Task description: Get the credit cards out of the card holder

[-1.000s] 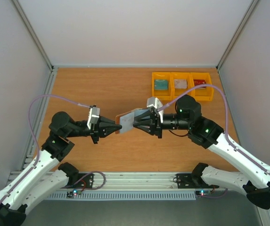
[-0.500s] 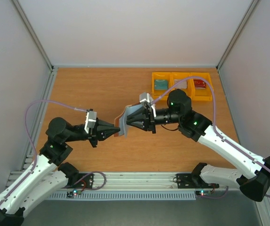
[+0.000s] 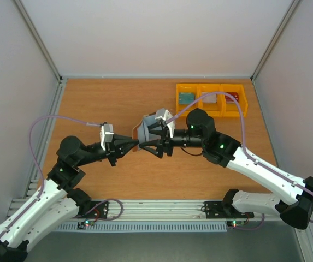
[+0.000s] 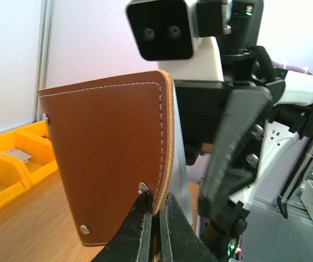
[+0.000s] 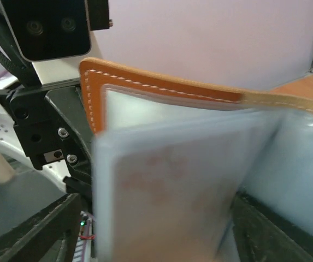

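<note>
left claw (image 4: pixel 155 204): fingers pinched together on the bottom edge of the card holder (image 4: pixel 107 158), just by a rivet (image 4: pixel 142 187); thin bite.
card holder: up in the air over the middle of the table (image 3: pixel 101 103), between the two arms. Brown outside faces the left wrist view, blue-grey lining faces the right.
right claw (image 3: pixel 148 137): jaws spread wide, one either side of the holder's open side, gripping nothing.
credit cards (image 3: pixel 187 97): teal, whitish and red, one per compartment of the yellow bins (image 3: pixel 211 112) at the far right.
pale panel (image 5: pixel 167 191): inside the holder, faint reddish marks. Too blurred to tell card from lining.
step (guess): right claw lining up on whatever sits in the pocket.
do it well: keep the left pinch firm and the holder steady. Close the right jaws only on a free card edge, not the lining. Pull straight along the pocket.
risk: a sideways tug could twist the holder out of the left pinch.
</note>
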